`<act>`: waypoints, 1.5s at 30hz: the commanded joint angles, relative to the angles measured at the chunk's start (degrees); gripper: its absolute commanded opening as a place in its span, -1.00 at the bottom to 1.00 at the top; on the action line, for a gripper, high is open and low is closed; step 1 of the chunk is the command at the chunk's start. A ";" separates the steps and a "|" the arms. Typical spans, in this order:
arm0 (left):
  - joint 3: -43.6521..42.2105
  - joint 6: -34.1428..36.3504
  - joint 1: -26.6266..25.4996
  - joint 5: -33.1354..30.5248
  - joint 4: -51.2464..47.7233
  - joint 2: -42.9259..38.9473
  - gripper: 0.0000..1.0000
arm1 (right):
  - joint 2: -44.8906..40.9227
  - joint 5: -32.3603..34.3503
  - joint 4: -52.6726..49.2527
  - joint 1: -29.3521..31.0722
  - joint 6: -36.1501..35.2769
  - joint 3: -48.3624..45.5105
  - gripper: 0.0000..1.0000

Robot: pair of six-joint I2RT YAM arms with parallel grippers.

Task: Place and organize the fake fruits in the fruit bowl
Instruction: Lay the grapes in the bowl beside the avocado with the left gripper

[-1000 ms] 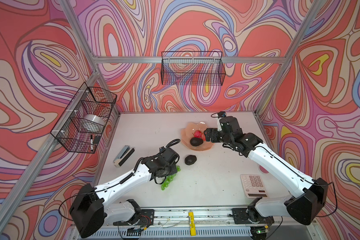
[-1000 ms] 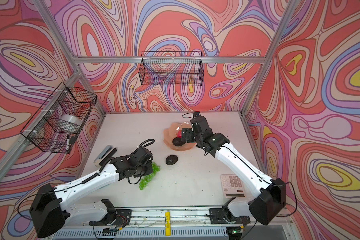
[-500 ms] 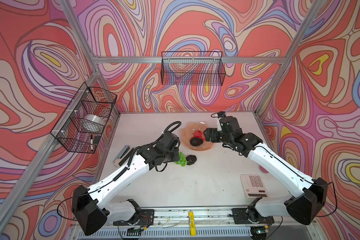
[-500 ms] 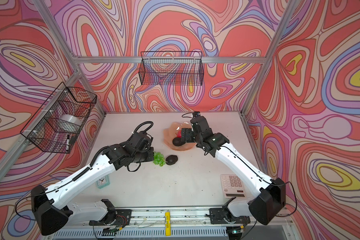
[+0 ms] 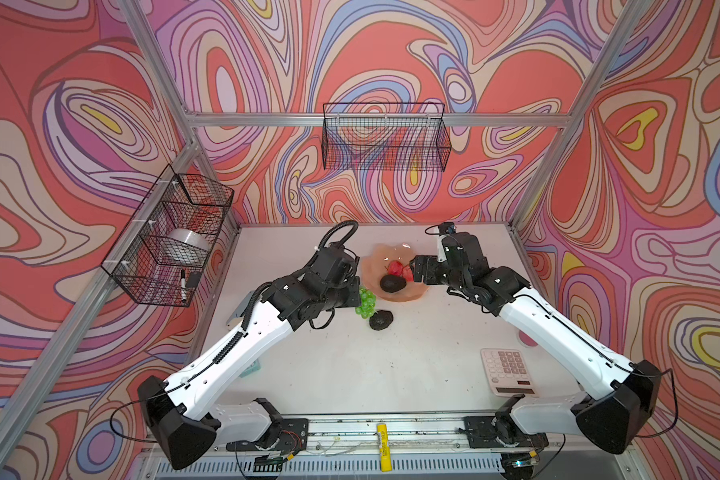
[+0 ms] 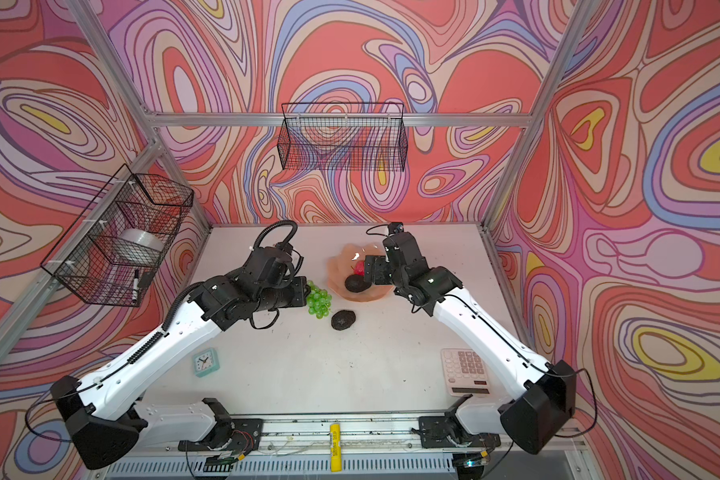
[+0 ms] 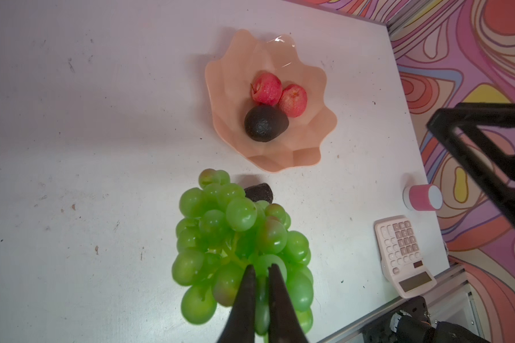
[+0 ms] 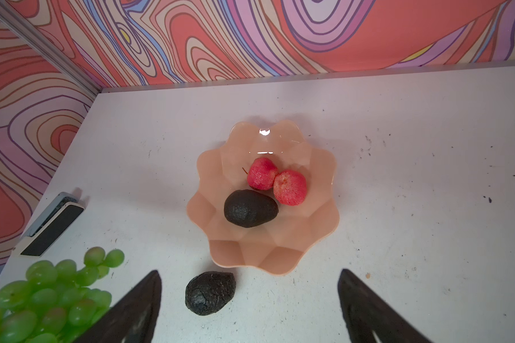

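- Grapes (image 7: pixel 238 246) hung pinched in the left gripper (image 7: pixel 260 285) beside the bowl (image 7: pixel 280 163), seemingly bound for it.
- Wide and empty, the right gripper (image 8: pixel 249 270) aimed toward the loose avocado (image 8: pixel 210 292), probably next.

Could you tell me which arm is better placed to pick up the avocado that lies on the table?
Probably the right. The right gripper is open and empty, with the loose avocado framed between its jaws in its wrist view; the left gripper is shut on the grapes.
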 commanded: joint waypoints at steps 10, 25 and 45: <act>14.73 7.61 2.50 4.61 12.06 20.40 -0.81 | -7.92 2.94 -3.98 -1.77 2.03 -2.23 0.91; 20.38 6.57 3.90 7.57 20.78 39.43 -0.67 | -12.93 4.07 -6.67 -1.78 3.74 -5.39 0.91; 16.74 6.16 7.92 9.16 24.11 29.76 0.89 | -6.65 -0.33 -11.86 0.34 6.52 -4.02 0.81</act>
